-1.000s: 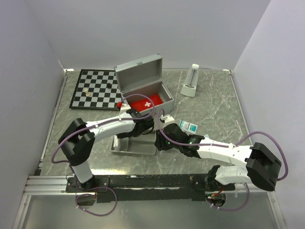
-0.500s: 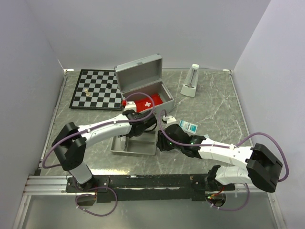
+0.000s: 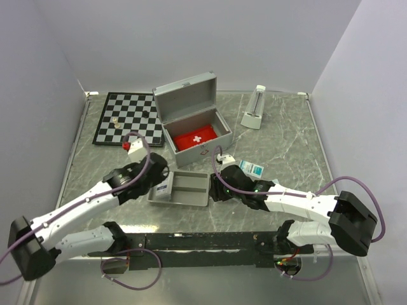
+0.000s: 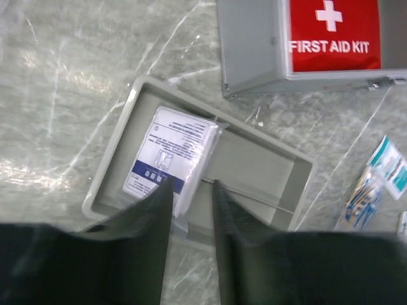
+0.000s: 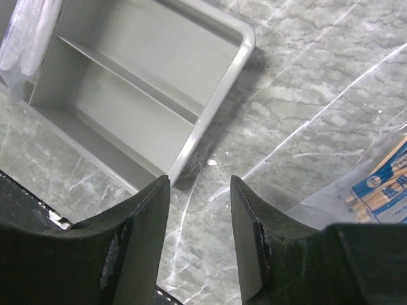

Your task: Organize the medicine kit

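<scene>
Medicine kit point(image 3: 187, 98) sits at the back of the worktop, near the middle. Its lid stands open and a red first-aid pouch point(image 3: 195, 138) lies flat inside. A chessboard point(image 3: 127, 119) lies beside it toward the back-left corner.

In front of the kit is a grey three-compartment tray point(image 3: 181, 202). A white printed packet point(image 4: 172, 152) lies in its left compartment; the others are bare.

Left gripper point(image 4: 191, 187) hovers over the tray's near-left part, above the packet. Its jaws are a narrow gap apart and hold nothing.

Right gripper point(image 5: 199, 184) hangs low at the tray's right end, over bare marble. Its jaws are moderately apart and also hold nothing.

A clear bag of teal-and-white sachets point(image 3: 252, 168) lies just right of the right gripper. A pale upright object point(image 3: 256, 108) stands toward the back-right corner.
</scene>
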`<state>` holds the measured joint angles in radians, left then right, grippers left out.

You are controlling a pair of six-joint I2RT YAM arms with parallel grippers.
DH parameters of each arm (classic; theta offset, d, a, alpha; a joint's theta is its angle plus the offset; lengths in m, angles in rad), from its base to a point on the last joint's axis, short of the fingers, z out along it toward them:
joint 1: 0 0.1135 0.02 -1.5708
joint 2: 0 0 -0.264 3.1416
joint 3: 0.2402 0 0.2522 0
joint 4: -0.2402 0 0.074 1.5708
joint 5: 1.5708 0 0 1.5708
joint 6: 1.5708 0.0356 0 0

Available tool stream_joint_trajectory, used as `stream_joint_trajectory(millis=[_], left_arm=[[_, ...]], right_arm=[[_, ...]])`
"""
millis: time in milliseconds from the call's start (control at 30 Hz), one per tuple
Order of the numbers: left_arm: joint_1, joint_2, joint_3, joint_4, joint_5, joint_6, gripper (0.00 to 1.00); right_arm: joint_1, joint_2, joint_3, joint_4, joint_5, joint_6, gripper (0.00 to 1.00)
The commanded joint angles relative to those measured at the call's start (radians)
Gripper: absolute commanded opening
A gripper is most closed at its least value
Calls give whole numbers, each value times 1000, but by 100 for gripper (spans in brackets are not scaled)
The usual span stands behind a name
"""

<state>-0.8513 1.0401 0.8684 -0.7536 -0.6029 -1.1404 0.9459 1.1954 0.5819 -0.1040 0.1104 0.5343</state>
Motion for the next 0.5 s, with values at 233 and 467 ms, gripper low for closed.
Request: stream_joint_trajectory(millis=[233,467], left_arm=[[104,76,-143,424,345,176,1],[146,198,-166,382,354,177,1]], right_arm=[[-7,13,4,18,-11,10,49],[-7,21,15,4,-3,0,49]])
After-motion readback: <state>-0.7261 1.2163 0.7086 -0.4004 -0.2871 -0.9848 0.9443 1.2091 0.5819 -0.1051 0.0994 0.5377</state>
